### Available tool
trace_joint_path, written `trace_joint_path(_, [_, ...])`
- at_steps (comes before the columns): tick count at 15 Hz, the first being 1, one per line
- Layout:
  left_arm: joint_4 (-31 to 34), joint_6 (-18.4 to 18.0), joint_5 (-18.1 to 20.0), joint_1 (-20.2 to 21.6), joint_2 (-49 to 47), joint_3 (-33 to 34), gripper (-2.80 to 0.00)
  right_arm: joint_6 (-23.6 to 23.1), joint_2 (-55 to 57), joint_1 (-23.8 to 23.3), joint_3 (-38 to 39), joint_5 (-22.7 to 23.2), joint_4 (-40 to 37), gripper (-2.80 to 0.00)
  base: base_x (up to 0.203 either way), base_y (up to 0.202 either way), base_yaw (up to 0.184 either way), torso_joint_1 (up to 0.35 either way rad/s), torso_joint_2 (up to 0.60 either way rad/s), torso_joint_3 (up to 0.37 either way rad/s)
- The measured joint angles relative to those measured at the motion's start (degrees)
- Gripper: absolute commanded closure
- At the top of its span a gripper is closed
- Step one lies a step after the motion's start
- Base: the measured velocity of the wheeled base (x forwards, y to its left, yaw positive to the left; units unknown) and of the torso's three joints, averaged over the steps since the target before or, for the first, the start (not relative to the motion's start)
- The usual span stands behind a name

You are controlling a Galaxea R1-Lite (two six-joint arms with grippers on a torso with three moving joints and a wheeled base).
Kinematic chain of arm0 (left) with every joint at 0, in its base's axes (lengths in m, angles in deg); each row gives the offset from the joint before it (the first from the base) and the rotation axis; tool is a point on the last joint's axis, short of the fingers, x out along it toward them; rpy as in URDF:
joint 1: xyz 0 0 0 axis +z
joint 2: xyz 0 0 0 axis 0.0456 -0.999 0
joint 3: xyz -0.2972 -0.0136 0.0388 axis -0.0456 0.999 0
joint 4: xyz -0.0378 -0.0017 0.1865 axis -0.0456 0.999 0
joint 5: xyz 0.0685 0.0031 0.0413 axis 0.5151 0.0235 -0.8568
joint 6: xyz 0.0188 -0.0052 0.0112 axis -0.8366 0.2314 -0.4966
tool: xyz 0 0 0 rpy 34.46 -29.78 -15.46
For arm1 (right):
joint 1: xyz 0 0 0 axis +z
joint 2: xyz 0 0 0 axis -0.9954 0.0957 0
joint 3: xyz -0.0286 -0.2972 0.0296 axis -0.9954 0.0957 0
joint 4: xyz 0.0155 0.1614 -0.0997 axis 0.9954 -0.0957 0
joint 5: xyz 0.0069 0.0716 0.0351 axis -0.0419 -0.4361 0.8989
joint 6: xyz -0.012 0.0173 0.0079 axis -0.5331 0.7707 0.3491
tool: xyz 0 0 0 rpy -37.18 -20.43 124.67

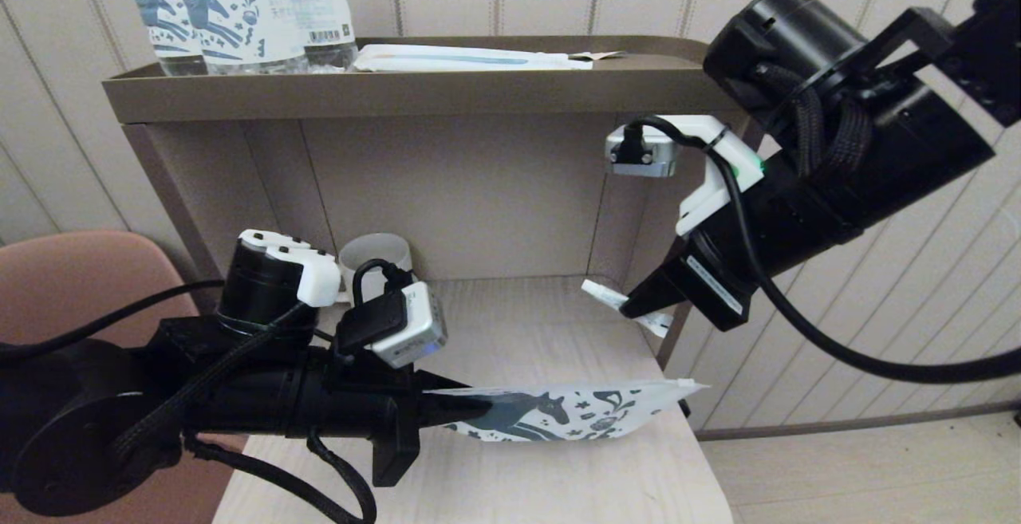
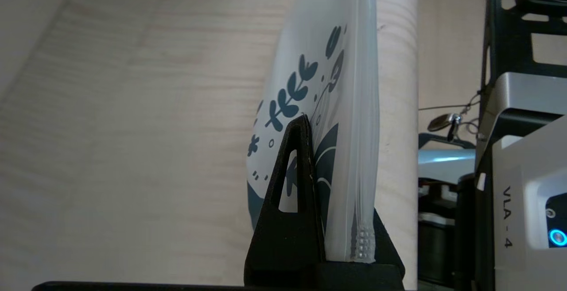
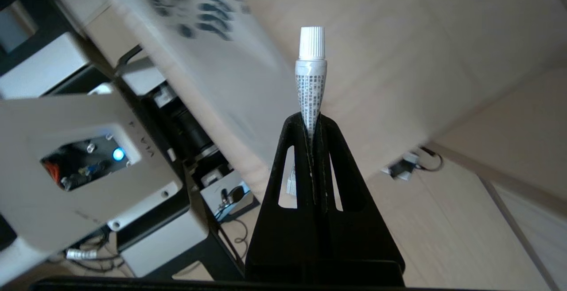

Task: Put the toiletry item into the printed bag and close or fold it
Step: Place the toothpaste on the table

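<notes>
Bag and tube are both up off the shelf right now! Left gripper [image 1: 471,410], low at the front of the lower shelf [image 1: 518,325], has its jaws pinched together on one end of the printed bag [image 1: 574,412], holding it out edge-on above the wood with the zip strip running along one side; whether its mouth is open or sealed can't be read from here. Over on the right, the right gripper [image 1: 638,307] hangs at the shelf's right edge, clamped tight on the toiletry item [image 3: 310,85], a small white tube with a ribbed cap sticking out past the fingertips, well apart from the bag and not inside it. Back in the alcove sits a white cup [image 1: 375,257], contents hidden. Up top, the brown tray [image 1: 399,93] carries clear bottles [image 1: 231,13] with horse labels and a long flat packet [image 1: 471,59] with a blue stripe.
</notes>
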State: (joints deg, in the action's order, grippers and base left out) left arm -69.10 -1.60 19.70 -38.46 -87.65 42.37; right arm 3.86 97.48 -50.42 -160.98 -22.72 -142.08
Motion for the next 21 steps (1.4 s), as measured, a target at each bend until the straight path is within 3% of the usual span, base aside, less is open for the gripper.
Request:
trace_joint_path(4, [-0.44, -0.07, 3.87, 1.27, -2.52, -0.64, 0.0, -1.77, 0.7, 2.21, 1.54, 7.02, 0.11, 0.0, 0.0, 0.0, 0.0, 0.0, 0.0, 0.0])
trace_joint_path(10, [-0.61, 0.01, 4.81, 2.82, -4.24, -1.46, 0.0, -2.42, 1.73, 6.68, 4.43, 7.11, 0.66, 0.0, 0.0, 0.0, 0.0, 0.0, 0.0, 0.0])
trace_joint_path(21, [-0.56, -0.07, 5.77, 3.67, -4.2, -1.05, 0.0, -2.41, 4.54, 4.85, 5.4, 7.14, 2.46, 0.0, 0.0, 0.0, 0.0, 0.0, 0.0, 0.0])
